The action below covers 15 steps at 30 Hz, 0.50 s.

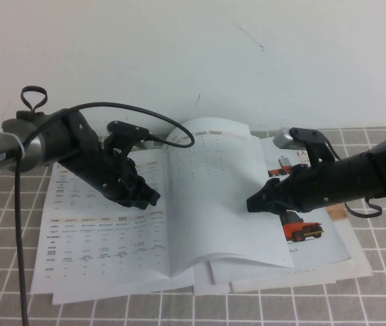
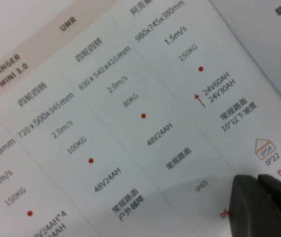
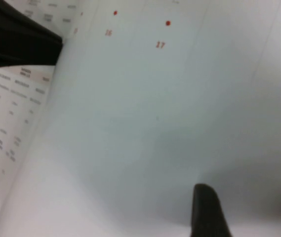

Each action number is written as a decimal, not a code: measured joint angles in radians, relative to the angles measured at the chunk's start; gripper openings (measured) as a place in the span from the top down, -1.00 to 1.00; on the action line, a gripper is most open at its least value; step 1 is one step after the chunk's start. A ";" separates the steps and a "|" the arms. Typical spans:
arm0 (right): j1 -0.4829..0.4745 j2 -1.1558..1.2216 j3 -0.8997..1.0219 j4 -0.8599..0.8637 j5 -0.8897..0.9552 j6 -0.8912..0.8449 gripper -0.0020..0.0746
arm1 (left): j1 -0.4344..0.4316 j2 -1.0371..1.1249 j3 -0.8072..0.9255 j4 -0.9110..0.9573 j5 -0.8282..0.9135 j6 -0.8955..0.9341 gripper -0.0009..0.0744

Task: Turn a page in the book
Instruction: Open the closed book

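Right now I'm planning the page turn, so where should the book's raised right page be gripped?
Grip the book at the lifted page's free outer edge, coming from the robot's right, where the right gripper already sits. That edge bows clear of the sheets beneath. The left gripper is on the left page.

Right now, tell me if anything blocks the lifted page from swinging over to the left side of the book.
Yes. The left gripper rests on the book, on its left-hand page close to the spine, right where the raised page would land. The right gripper sits at that page's right edge. Nothing else visible stands between.
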 joint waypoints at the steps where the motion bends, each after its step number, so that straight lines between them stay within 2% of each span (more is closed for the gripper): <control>1: 0.000 0.000 0.000 0.014 0.000 -0.009 -0.03 | 0.000 0.000 0.000 0.000 0.000 0.000 0.99; 15: 0.007 0.010 0.000 0.112 0.046 -0.071 -0.03 | 0.000 0.000 0.000 -0.002 0.000 -0.005 0.99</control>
